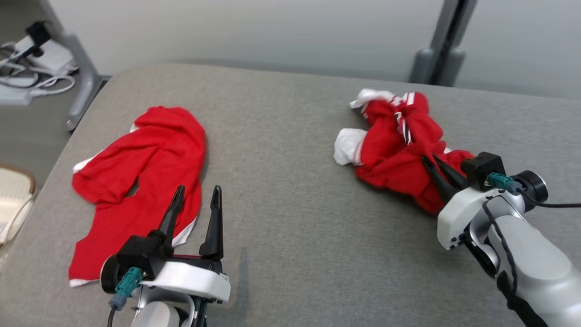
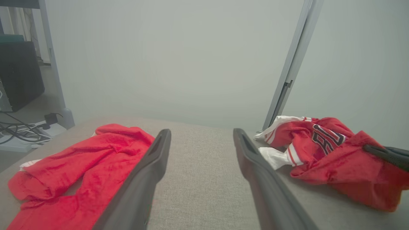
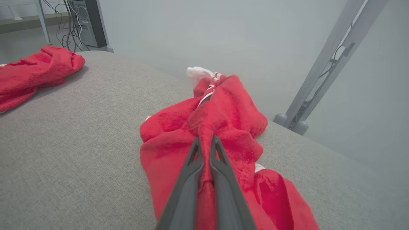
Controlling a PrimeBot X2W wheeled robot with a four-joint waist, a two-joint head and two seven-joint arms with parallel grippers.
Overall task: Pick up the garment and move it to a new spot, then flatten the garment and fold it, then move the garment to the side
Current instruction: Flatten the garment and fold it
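The garment (image 1: 399, 145), a crumpled red jersey with white trim and dark lettering, lies bunched on the grey padded table (image 1: 290, 190). It sits right at the tips of the right gripper (image 1: 430, 160) and stretches away ahead of them. That gripper's two dark fingers are pressed together, pinching a ridge of the red cloth near the heap's closer edge. The left gripper (image 1: 199, 190) hovers well apart from this heap, its fingers spread wide with nothing between them. Just beside its left finger sprawls a second red garment (image 1: 145, 172), looser and flatter. Beyond the right gripper, past the table's far edge, stands a grey post (image 1: 442, 45). Far off to the left gripper's left, cables (image 1: 27, 81) lie on the floor.
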